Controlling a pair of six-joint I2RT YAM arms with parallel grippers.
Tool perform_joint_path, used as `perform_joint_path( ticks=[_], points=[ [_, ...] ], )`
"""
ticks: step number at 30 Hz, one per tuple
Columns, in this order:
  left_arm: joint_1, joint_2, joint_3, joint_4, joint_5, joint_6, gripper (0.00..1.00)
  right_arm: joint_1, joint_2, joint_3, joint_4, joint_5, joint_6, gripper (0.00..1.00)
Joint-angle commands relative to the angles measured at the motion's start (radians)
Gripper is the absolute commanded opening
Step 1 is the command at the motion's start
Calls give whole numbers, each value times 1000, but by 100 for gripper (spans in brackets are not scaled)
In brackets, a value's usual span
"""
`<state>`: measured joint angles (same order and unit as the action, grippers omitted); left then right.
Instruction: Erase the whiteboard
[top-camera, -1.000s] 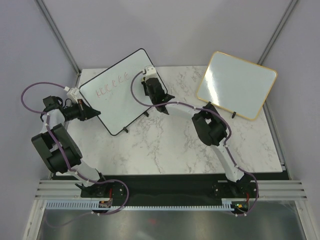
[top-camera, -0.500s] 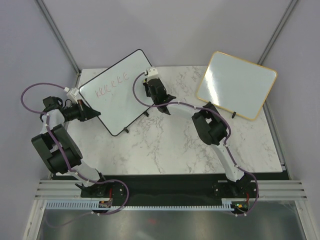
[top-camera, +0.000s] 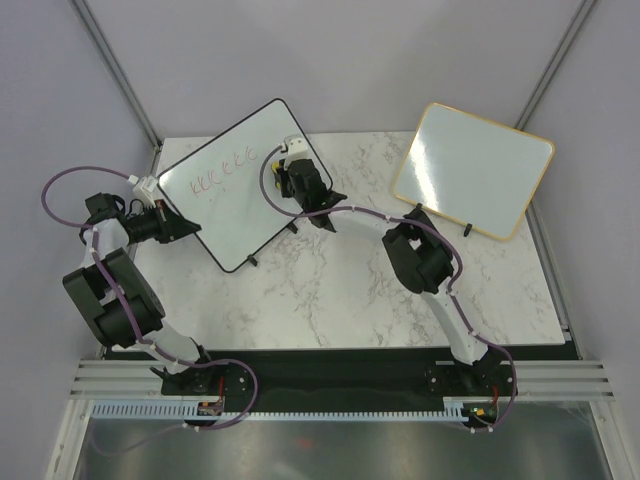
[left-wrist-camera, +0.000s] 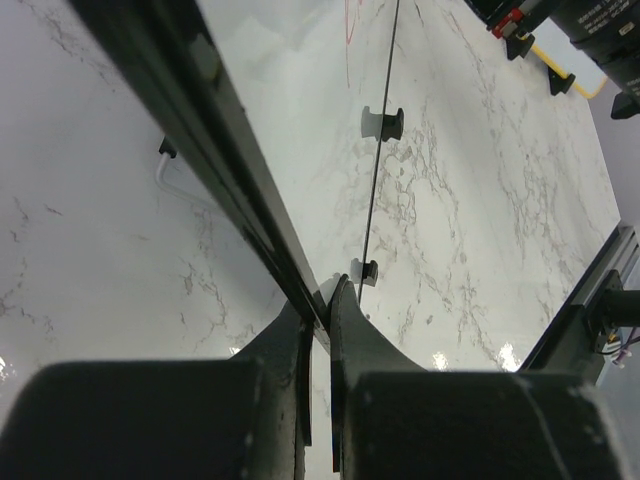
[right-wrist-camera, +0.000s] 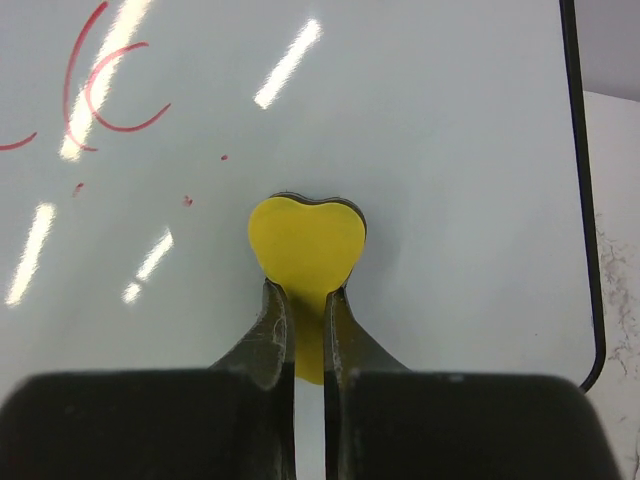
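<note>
Since the right gripper (right-wrist-camera: 305, 295) pinches the yellow heart eraser (right-wrist-camera: 306, 235) only by its lower tip, pressing it across the whiteboard (top-camera: 235, 200) at the worktop's far-left corner could twist it loose. The left gripper (left-wrist-camera: 318, 312) is clamped on the board's frame edge only, so a hard push toward the red scribbles (right-wrist-camera: 100, 90) may pivot or slide the board.

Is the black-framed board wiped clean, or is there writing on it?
Not clean. Red scribbles show on the whiteboard; the right gripper's yellow heart-shaped eraser sits beside them.
</note>
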<state>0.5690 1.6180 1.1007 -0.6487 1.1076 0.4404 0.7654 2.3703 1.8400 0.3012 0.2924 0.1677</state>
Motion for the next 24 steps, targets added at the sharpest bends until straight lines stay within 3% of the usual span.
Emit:
perform_joint_path(
  ticks=[1,15,20,24],
  points=[
    [-9,-40,21,147,-169,233,2,-60,43,76,-132,-84,79,0],
    [-9,-43,22,146,-170,230,2,80,76,143,-40,-239,-68,0],
    [-9,-44,18,149,-170,231,2,49,67,117,-22,-148,-11,0],
    [-8,-33,14,149,-175,238,2,-9,29,7,-1,-54,67,0]
  ],
)
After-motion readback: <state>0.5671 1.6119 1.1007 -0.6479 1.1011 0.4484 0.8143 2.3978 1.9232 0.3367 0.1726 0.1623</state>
